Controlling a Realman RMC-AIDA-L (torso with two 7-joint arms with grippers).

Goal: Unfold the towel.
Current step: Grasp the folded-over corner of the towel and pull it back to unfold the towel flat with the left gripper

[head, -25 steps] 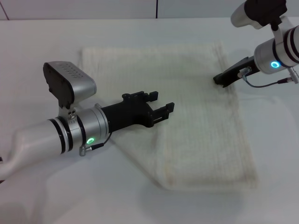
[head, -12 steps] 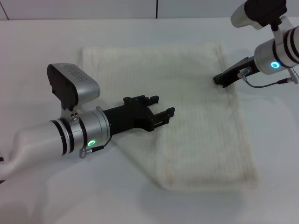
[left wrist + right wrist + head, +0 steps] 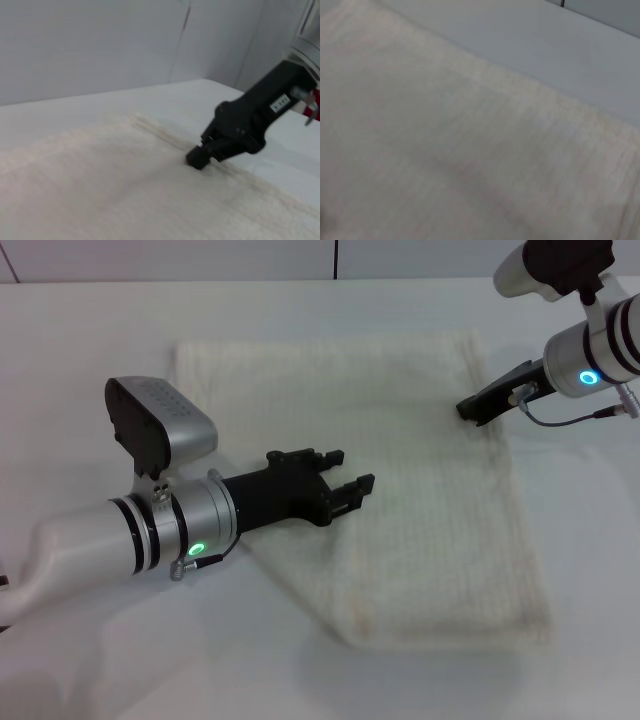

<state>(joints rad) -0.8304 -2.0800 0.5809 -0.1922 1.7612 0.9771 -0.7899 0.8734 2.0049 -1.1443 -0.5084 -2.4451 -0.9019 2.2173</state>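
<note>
- Where the head view looks down, the large cream-white waffle-textured towel (image 3: 400,480) lies flat on the white table (image 3: 90,360); the black left gripper (image 3: 345,478) reaches in from the towel's left side over its middle, its two fingers apart with nothing between them; the black right gripper (image 3: 470,408) has its tip down on the towel near the far right edge, and whether it pinches the cloth I cannot tell.
- As the left wrist view shows it, the towel (image 3: 100,185) spreads below; the right gripper (image 3: 197,159) touches the cloth just inside a hemmed edge.
- Though the right wrist view shows only cloth and table, the towel (image 3: 420,150) fills most of it; its hem runs beside bare table (image 3: 520,40).
</note>
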